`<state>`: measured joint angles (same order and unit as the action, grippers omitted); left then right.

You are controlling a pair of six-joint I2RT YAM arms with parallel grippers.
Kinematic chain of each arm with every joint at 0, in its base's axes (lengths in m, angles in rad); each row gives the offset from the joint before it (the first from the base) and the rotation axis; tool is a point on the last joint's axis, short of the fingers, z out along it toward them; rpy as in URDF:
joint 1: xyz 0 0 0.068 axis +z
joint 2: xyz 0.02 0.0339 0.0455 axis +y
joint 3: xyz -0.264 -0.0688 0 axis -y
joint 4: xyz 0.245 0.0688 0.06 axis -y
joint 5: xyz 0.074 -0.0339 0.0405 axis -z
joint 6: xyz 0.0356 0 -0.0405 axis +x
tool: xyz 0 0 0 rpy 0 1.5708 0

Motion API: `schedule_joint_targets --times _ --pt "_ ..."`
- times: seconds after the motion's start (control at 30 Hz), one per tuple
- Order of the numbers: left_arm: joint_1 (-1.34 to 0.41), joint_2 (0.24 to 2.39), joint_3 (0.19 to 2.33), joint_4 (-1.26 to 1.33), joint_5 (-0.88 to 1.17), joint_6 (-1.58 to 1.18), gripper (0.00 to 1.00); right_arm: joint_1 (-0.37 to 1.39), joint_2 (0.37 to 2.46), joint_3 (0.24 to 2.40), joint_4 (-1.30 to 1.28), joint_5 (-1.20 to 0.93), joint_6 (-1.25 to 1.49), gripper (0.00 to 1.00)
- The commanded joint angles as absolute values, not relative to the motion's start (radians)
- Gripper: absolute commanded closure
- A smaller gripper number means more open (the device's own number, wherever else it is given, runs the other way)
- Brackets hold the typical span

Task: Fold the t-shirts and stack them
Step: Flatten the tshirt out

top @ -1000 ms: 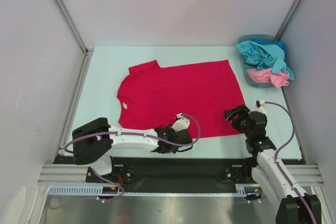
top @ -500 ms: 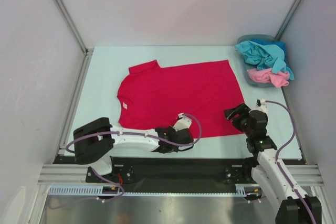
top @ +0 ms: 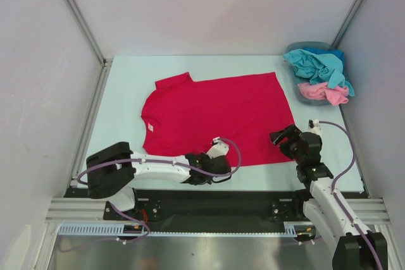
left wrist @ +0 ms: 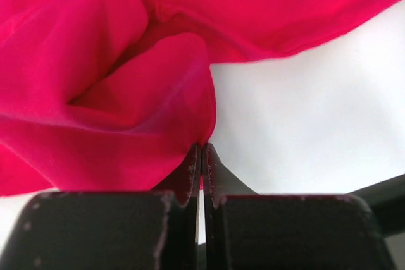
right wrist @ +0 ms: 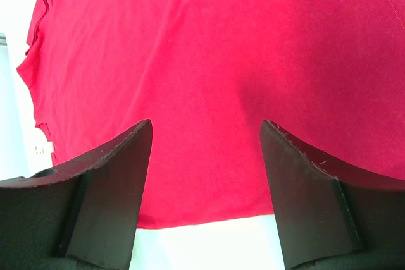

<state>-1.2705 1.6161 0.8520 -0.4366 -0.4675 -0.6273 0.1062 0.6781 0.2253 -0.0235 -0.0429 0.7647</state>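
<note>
A crimson red t-shirt point(top: 215, 115) lies spread flat on the pale table, its small white neck label point(top: 150, 129) at the left. My left gripper point(top: 218, 156) sits low at the shirt's near edge, shut on a bunched fold of the red cloth point(left wrist: 145, 93); the closed fingertips point(left wrist: 193, 156) pinch the hem. My right gripper point(top: 283, 138) hovers open over the shirt's near right corner, and the red cloth point(right wrist: 209, 61) shows between its fingers point(right wrist: 120, 156) with nothing held. Teal-blue point(top: 316, 64) and light pink point(top: 323, 92) t-shirts lie crumpled in the basket.
The blue-grey plastic basket point(top: 305, 47) stands at the back right against the wall. White walls with metal posts close in the table on three sides. Bare table point(top: 123, 93) shows left of the shirt and along the near edge point(right wrist: 202, 245).
The left gripper has closed on the red shirt's near edge, bunching the cloth. The right arm has barely moved.
</note>
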Motion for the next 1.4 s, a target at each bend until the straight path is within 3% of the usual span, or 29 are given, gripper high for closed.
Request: schedule_joint_targets --times 0.0,0.6,1.27,1.37 --pt "-1.292 1.595 0.839 -0.624 -0.428 -0.637 1.0 0.101 0.716 0.265 0.04 -0.046 0.75 0.26" --pt "-1.529 1.408 0.847 -0.975 -0.348 -0.844 1.0 0.1 0.916 0.325 0.144 -0.043 0.77 0.26" --pt "-1.678 1.131 0.885 -1.328 -0.261 -1.209 1.0 0.1 0.908 0.325 0.149 -0.04 0.781 0.26" --pt "-1.687 1.078 0.853 -1.325 -0.262 -1.261 0.94 0.1 0.914 0.33 0.153 -0.04 0.779 0.26"
